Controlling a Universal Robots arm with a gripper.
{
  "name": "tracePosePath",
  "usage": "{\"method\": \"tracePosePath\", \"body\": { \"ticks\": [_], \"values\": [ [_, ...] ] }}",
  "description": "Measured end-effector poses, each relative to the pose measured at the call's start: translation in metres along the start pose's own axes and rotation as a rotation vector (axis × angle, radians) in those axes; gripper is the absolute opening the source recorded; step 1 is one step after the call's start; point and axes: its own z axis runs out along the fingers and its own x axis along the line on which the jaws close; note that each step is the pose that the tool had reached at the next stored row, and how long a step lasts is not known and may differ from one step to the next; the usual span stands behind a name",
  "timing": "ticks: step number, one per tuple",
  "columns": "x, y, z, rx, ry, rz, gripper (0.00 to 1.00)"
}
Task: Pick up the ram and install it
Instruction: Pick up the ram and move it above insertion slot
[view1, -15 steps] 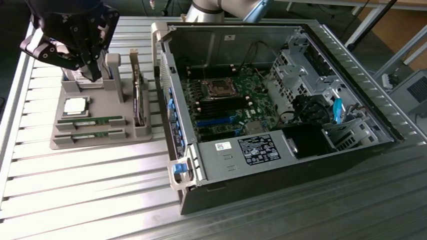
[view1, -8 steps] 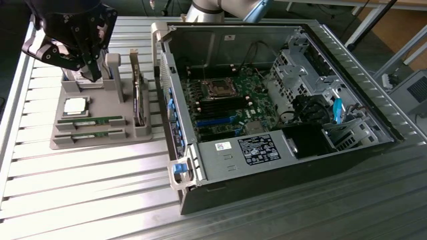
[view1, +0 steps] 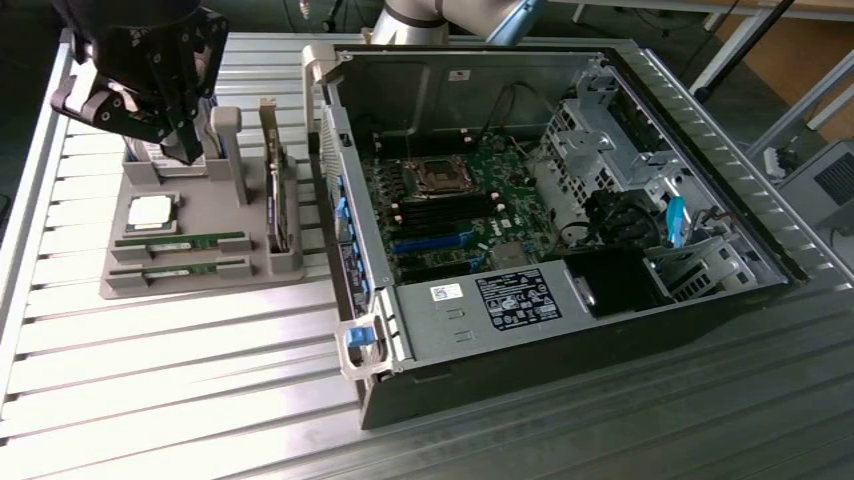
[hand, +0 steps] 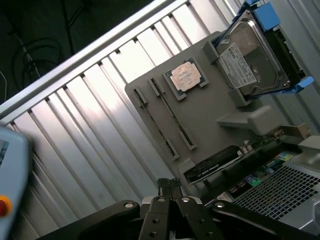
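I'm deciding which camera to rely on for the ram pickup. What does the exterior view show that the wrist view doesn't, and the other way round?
Exterior view's extras: the inside of the open computer case, with its motherboard and power supply.

Wrist view's extras: a clear view of the hard drive in a blue bracket at one end of the tray, and a pale device with a red button.

Shared: the grey tray, the two ram sticks lying in it, the silver processor chip, and the gripper, shut on nothing, over the tray.
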Motion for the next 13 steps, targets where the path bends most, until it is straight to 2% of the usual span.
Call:
{"method": "tracePosePath", "body": {
  "ticks": [9,13],
  "values": [
    [0.0000,0.0000,0.0000,0.0001,0.0058,-0.110,0.09],
    [0.0000,0.0000,0.0000,0.0000,0.0075,-0.141,0.09]
  ]
}}
